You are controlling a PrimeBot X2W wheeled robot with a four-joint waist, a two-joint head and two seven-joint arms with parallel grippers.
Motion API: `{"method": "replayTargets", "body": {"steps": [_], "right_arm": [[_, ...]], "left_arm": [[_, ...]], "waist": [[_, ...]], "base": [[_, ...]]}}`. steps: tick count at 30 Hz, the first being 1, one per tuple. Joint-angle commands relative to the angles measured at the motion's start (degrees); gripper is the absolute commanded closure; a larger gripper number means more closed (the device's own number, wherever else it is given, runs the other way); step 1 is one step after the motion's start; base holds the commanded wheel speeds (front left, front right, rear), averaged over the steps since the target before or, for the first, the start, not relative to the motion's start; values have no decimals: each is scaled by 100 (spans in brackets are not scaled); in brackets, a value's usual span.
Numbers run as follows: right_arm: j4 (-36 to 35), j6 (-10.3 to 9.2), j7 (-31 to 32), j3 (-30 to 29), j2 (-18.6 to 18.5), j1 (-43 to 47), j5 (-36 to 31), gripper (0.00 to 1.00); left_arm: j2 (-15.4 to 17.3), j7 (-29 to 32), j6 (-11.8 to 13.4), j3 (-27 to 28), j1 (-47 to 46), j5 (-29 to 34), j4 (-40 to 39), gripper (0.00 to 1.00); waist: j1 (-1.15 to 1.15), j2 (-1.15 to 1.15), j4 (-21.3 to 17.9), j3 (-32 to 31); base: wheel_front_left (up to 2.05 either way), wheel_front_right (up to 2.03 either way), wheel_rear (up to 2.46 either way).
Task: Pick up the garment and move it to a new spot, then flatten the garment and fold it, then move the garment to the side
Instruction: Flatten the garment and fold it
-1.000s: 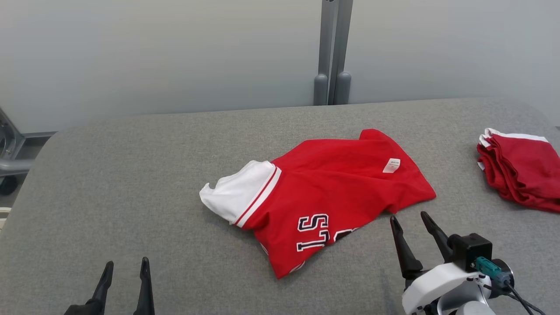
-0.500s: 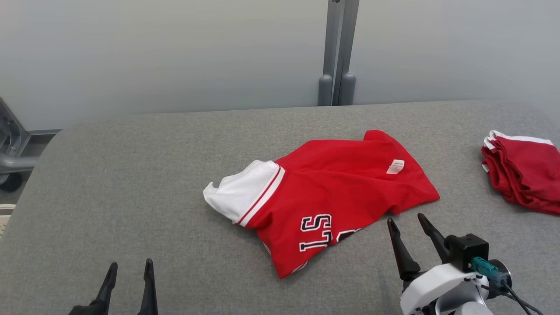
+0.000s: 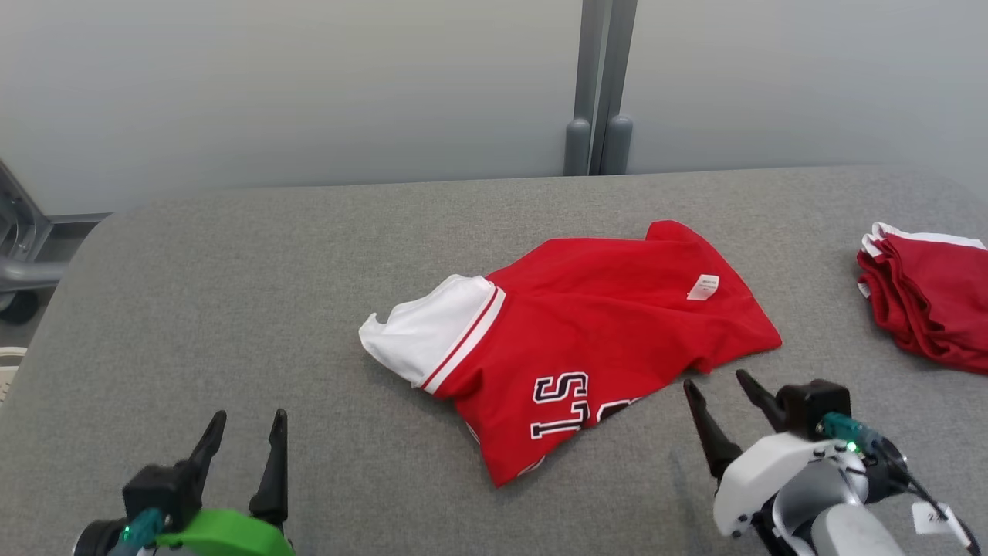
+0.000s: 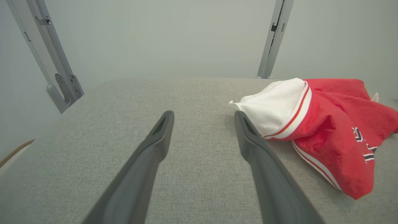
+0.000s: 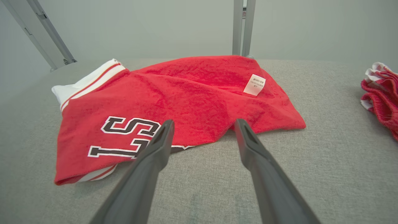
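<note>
A broad grey fabric-covered counter [image 3: 231, 309] with rounded corners spans the scene. Near its right edge lies a stack of folded red cloth with white trim [image 3: 930, 316], partly cut off by the head view's border. Behind the far edge a pair of upright grey metal posts [image 3: 600, 85] stands against a plain pale grey wall [image 3: 309, 93]. Off the left end, a slanted grey metal frame [image 3: 23, 247] sits above a small dark wheel [image 3: 14, 309]
</note>
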Motion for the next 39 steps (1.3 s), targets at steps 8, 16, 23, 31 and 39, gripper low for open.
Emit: {"method": "replayTargets", "body": {"steps": [8,16,23,31,39], "right_arm": [[-468,-7,2107,-175,-742,-885,-44,0],[-647,-7,3278,242,-1700,-2055,181,0],[-595,-7,3401,891,-2299,-2855,360,0],[-396,-7,3303,1161,-2570,-3353,541,0],[-321,-7,3238,1190,-2621,-3483,625,0]], "left_arm": [[153,1924,-315,-474,-1637,-208,213,0],[30,3539,-463,-1036,-3356,-229,978,0],[127,4508,-437,-1266,-4266,-122,1542,0],[34,5349,-258,-1213,-4679,-363,1630,0],[-47,5753,-133,-1245,-4576,-515,1444,100]], "waist": [[0,0,63,728],[0,0,-18,1556],[0,0,-118,2096],[0,0,-93,2307],[0,0,-85,2399]], "base": [[0,0,0],[0,0,0],[0,0,0],[0,0,0],[0,0,0]]}}
